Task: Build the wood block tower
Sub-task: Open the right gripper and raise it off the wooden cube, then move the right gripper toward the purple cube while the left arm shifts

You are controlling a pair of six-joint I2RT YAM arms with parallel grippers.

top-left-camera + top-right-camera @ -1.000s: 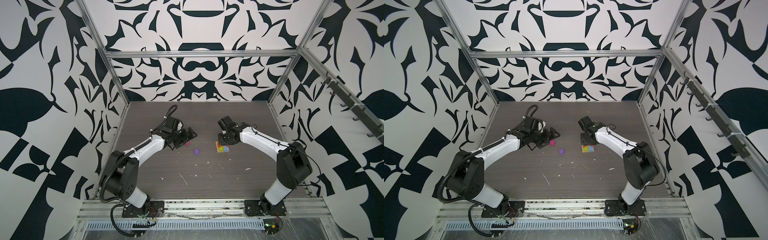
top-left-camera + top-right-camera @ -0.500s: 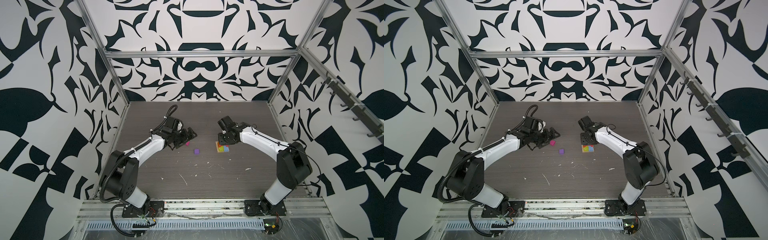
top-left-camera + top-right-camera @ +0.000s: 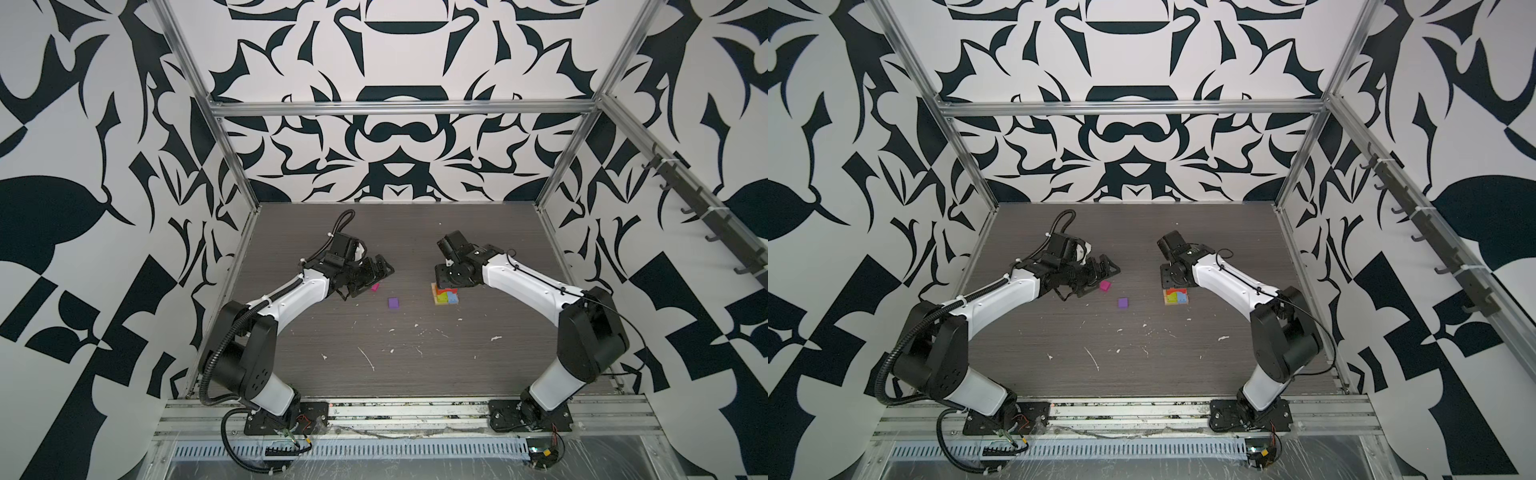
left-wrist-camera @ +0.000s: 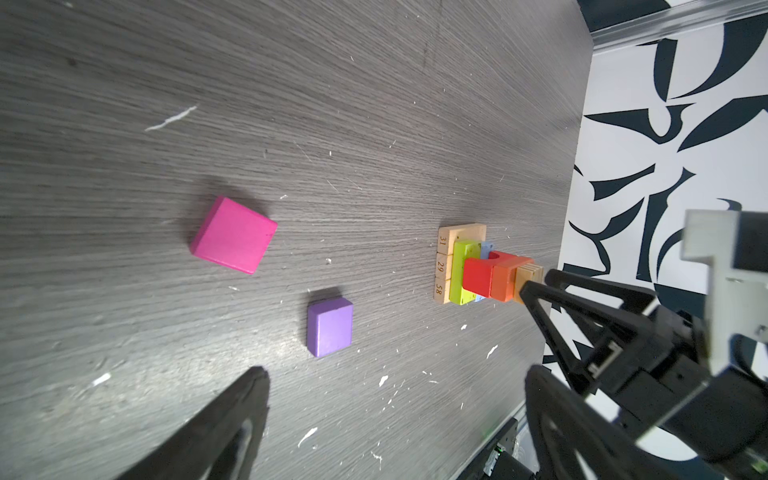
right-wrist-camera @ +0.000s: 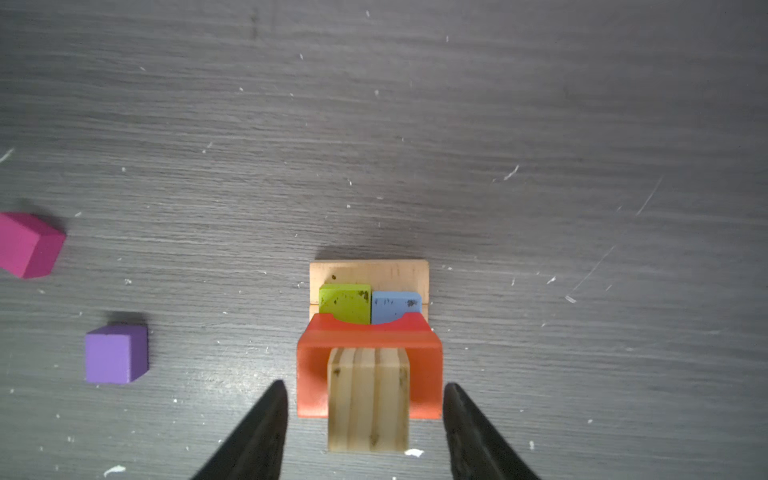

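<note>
The wood block tower [image 3: 446, 296] [image 3: 1176, 296] stands right of centre: a tan plank base [image 5: 370, 272], lime green [image 5: 345, 301] and light blue [image 5: 395, 305] blocks, a red-orange layer [image 5: 370, 338], and a ridged tan square [image 5: 368, 399] on top. My right gripper [image 5: 365, 386] [image 3: 448, 280] hangs over it, open, with its jaws clear of the tan square on both sides. A magenta cube [image 3: 375, 286] [image 4: 232, 235] and a purple cube [image 3: 394, 302] [image 4: 330, 326] lie loose on the table. My left gripper [image 3: 384, 270] [image 4: 395, 386] hovers open by the magenta cube, holding nothing.
The dark wood-grain table [image 3: 415, 365] has white scuffs and flecks across its front half. Patterned walls and metal frame posts [image 3: 232, 166] close in the back and both sides. Both arm bases sit on the front rail [image 3: 395, 409].
My right gripper's jaws have spread apart, letting go of the ridged tan square, which stays on top of the tower. The left arm has not moved.
</note>
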